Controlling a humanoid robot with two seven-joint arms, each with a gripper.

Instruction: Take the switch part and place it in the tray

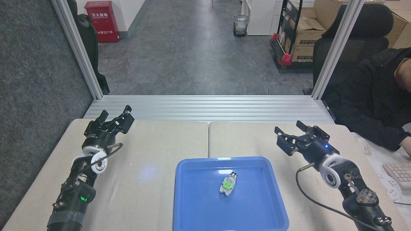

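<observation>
The switch part [228, 184], a pale grey-white block with a green clip and a dark round end, lies alone inside the blue tray [199, 208], near the tray's middle. My right gripper [290, 132] hangs open over the right table top, up and to the right of the tray, with nothing between its fingers. Far off at the back left of the left table top, my left gripper [115, 113] also stands open and holds nothing.
Two beige table tops meet at a seam [208, 138] above the tray. A ribbed aluminium sill [208, 107] runs along the back. A person in a dark jacket [375, 96] sits at the right, beside a keyboard [399, 173].
</observation>
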